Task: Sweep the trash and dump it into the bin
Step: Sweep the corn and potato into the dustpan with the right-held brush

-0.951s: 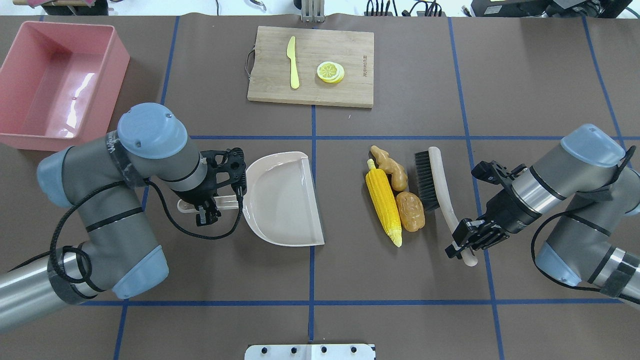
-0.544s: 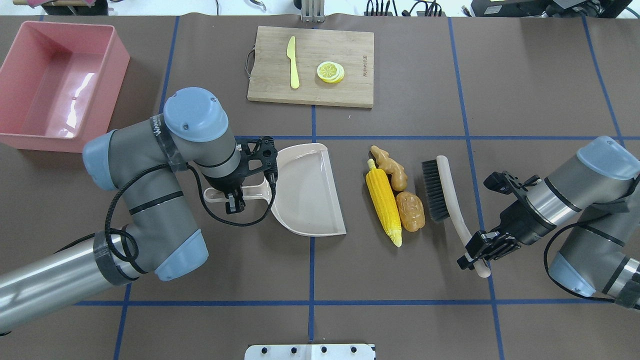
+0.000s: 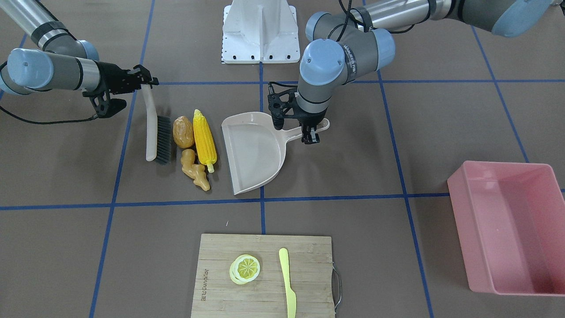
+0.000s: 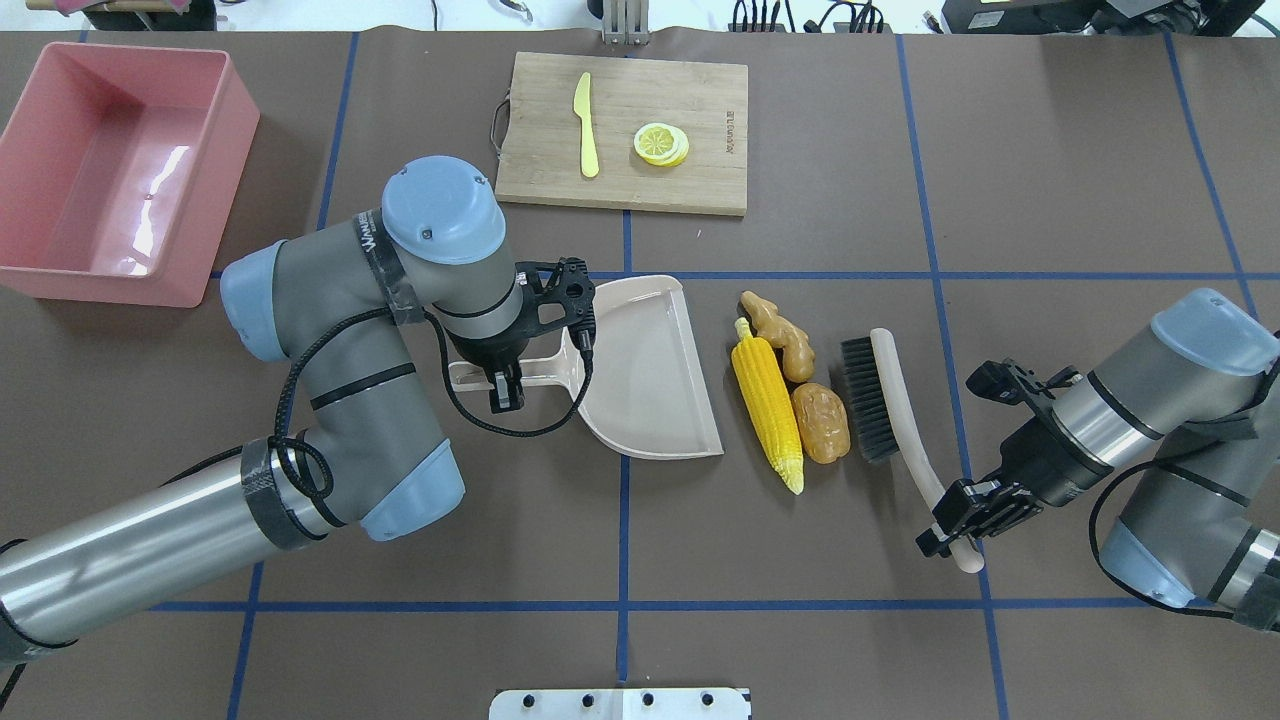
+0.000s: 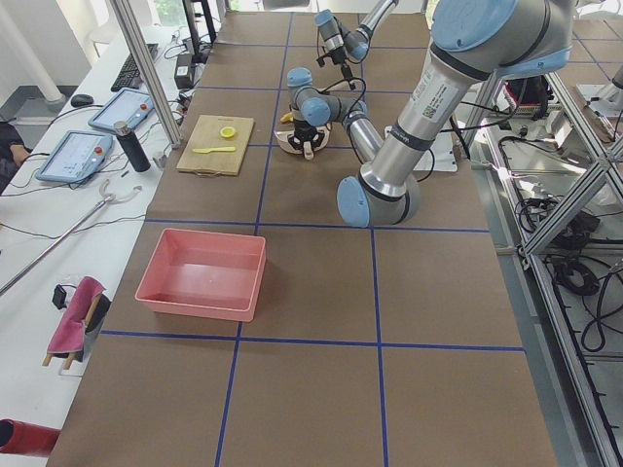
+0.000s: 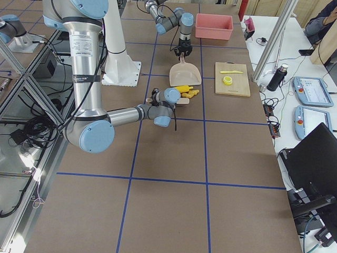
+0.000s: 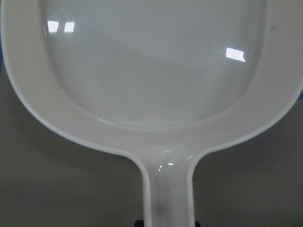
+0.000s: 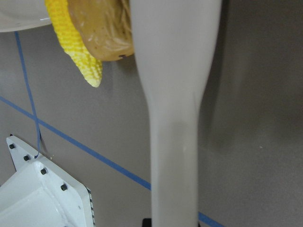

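The left pincer is clamped on the flat handle of the glossy, smooth beige plastic dustpan. The right pincer grips the curved pale handle of the black-bristled brush. Between pan lip and bristles, on the matte brown desk, lie the ribbed yellow corn cob, the rounded brown potato and the knobbly tan ginger root. The plain-walled pink rectangular plastic tub stands well apart.

Same kit on both. The left arm is matte grey tubing with pale blue joint caps, tiny screws in the caps, white lettering near the wrist, black tape bands and a looping black cable. Its long link is polished silver. The right arm matches. The left gripper is black, and the right gripper is black too.
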Available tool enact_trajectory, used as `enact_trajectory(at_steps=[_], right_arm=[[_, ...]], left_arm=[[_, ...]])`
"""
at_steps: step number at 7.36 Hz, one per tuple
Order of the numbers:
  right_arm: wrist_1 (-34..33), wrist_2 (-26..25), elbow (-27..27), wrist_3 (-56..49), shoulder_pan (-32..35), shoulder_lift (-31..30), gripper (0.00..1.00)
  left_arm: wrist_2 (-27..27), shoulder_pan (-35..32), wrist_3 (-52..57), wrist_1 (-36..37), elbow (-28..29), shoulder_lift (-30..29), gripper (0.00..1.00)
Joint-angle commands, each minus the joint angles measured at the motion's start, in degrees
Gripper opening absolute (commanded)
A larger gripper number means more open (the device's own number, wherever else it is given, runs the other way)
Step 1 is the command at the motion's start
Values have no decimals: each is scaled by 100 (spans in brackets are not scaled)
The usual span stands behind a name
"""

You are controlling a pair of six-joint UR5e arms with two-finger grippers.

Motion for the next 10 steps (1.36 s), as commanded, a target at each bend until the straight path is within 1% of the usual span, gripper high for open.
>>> enact_trajectory(at_steps=[1,3,5,7,8,10], right_arm=[[-8,-60,4,56,-91,92,0],[-52,-86,-13,423,-240,416,0],[-52,-148,-31,495,-259,549,0],[-69,-218,-31,845,-320,812,0],[-78,-288,-66,995,-416,987,0],[-96,-534,-66,1119,-548,1112,0]], left_arm=[[-3,14,-6,36,33,-100,0],[-3,67,-6,36,42,-82,0],[-3,164,-6,36,33,-47,0],[5,164,12,36,33,-56,0],[5,164,29,36,33,-47,0],[-3,164,38,45,24,-39,0]])
